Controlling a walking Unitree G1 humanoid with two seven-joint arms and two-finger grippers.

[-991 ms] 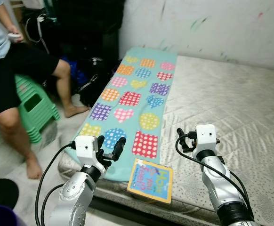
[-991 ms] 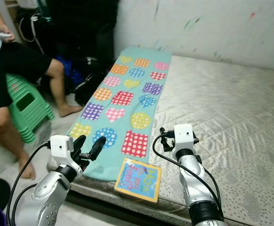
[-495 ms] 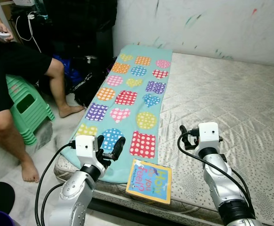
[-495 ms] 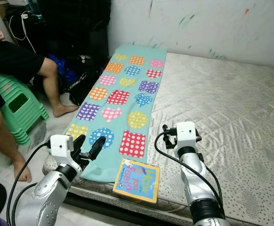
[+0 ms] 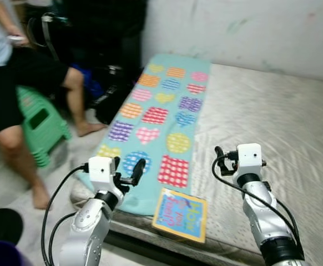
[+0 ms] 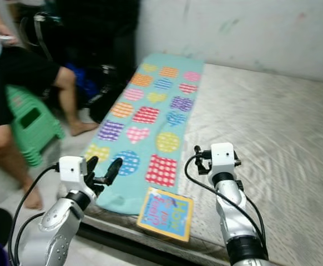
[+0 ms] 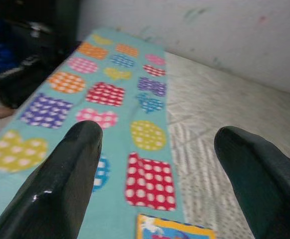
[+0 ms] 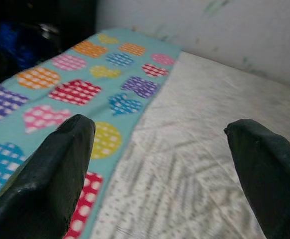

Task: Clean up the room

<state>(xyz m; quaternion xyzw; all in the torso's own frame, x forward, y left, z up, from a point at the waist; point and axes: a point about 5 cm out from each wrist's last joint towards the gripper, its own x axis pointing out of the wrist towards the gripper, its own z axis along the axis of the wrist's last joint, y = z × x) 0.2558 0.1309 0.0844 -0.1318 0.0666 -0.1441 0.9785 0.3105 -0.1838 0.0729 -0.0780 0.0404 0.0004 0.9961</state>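
A colourful children's book (image 5: 181, 215) lies flat at the near edge of the bare mattress (image 5: 272, 122). It sits beside a teal cloth (image 5: 161, 111) patterned with dotted hearts and squares, which runs along the bed's left side. My left gripper (image 5: 129, 166) is open, hovering over the cloth's near corner, left of the book. My right gripper (image 8: 160, 134) is open too, held above the mattress to the right of the book. Neither gripper holds anything. The whole picture is blurred.
A person (image 5: 17, 72) sits on a green plastic stool (image 5: 39, 124) to the left, feet on the floor. Dark bags (image 5: 109, 94) are piled against the wall beside the bed. A dark round object (image 5: 0, 227) lies on the floor at the near left.
The view has shifted and blurred, so the camera has moved. Both grippers stay open in about the same places, and the book lies where it was.
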